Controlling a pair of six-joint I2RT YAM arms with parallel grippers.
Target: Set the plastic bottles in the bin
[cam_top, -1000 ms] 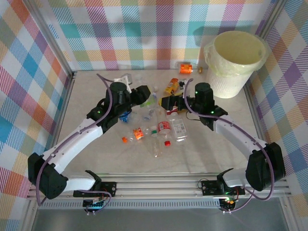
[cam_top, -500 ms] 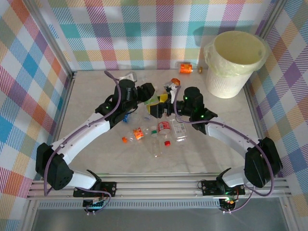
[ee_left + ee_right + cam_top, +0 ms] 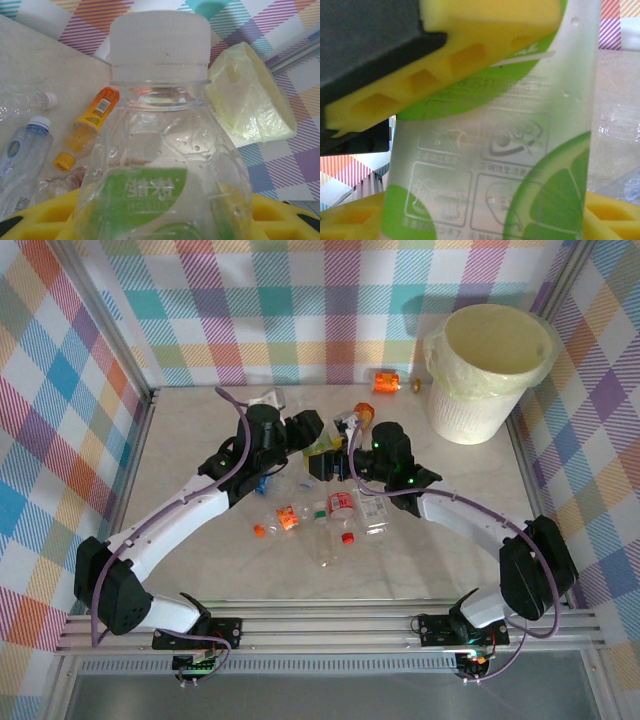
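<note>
Green-labelled bottle (image 3: 165, 150): base cut off at lower edge, left wrist view. Its label (image 3: 490, 145): print blurred, unreadable, right wrist view.

- The table (image 3: 430, 560) has a pale, marble-patterned top.
- The bin (image 3: 470, 420) stands on it at the far right corner, well to the right of the right pincer (image 3: 325, 464).
- An orange bottle (image 3: 386, 381) lies by the back wall, beyond that pincer.
- A yellow-capped orange bottle (image 3: 358, 420) lies just beyond the right pincer.
- A clear crushed bottle (image 3: 268, 398) lies beyond the left pincer (image 3: 316, 440), to its left.
- A blue-labelled bottle (image 3: 262, 482) lies nearer than the left pincer, to its left.
- Nearer than both pincers lies a cluster: a red-labelled bottle (image 3: 341, 504), a white-labelled clear bottle (image 3: 372, 510) and an orange-labelled bottle (image 3: 288, 517) with an orange cap (image 3: 259, 531).
</note>
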